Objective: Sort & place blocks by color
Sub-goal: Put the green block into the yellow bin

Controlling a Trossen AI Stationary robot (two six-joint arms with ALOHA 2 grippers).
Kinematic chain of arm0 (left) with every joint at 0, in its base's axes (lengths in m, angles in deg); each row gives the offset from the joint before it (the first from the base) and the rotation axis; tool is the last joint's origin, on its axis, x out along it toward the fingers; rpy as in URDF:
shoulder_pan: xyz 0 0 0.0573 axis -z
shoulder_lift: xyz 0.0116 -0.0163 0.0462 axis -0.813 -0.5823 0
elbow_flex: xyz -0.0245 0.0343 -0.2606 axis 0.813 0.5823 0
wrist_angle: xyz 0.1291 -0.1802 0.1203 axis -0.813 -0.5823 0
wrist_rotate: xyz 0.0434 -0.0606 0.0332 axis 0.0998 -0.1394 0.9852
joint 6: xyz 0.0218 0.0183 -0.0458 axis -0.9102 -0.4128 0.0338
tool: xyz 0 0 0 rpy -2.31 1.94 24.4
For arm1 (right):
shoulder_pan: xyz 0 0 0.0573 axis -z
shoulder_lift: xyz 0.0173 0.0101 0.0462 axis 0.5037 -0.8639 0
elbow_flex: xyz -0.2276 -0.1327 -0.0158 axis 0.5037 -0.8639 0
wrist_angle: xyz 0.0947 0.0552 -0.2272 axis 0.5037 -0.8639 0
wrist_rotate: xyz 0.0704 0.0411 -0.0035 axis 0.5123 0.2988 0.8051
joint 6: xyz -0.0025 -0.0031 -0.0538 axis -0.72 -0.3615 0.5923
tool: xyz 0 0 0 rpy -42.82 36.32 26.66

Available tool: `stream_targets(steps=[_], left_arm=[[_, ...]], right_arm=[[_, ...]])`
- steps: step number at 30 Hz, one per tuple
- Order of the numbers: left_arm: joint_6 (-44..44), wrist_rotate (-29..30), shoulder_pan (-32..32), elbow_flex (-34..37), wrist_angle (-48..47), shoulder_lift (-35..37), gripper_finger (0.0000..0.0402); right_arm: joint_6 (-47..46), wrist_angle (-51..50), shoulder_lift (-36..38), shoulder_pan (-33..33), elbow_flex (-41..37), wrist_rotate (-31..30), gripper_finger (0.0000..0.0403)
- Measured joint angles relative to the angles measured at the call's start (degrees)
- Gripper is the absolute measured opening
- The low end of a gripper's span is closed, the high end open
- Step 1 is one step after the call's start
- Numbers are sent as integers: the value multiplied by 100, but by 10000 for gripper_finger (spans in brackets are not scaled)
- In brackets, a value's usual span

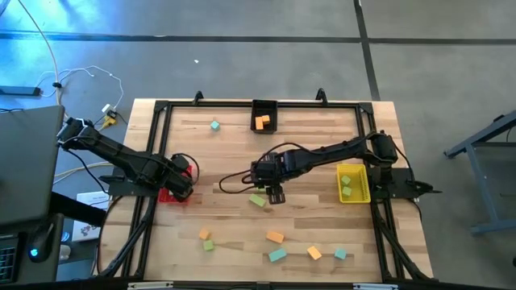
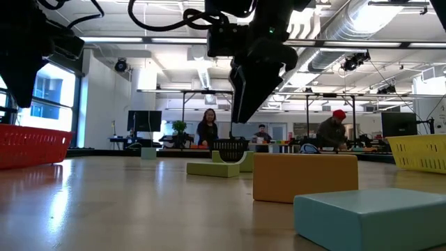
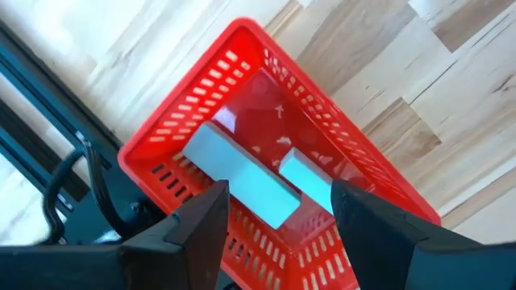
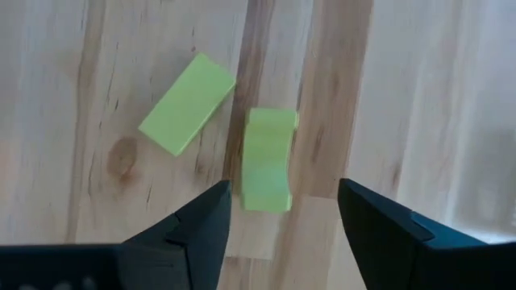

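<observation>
My right gripper (image 4: 280, 211) is open and hangs above two yellow-green blocks near the table's middle. One is a cuboid (image 4: 187, 105); the other is an arch-shaped piece (image 4: 267, 159), which lies just ahead of the fingers. In the high view the gripper (image 1: 275, 194) is just right of these blocks (image 1: 257, 200). The low view shows it (image 2: 252, 84) well clear of the tabletop. My left gripper (image 3: 278, 201) is open over the red bin (image 3: 161, 137), which holds two teal blocks (image 3: 242, 179). More orange, teal and yellow-green blocks lie near the table's near edge (image 1: 275, 237).
A black bin (image 1: 264, 109) at the far edge holds two orange blocks (image 1: 262, 122). A yellow bin (image 1: 353, 193) on the right holds yellow-green blocks. One teal block (image 1: 214, 126) lies far left. A dark frame borders the table. People stand in the room beyond.
</observation>
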Motion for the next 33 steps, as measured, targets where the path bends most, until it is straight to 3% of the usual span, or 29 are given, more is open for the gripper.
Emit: stream_targets(steps=[33], left_arm=[[-527, 448, 0, -2, 200, 0, 202]], right_arm=[[-233, 500, -737, 136, -225, 375, 216]])
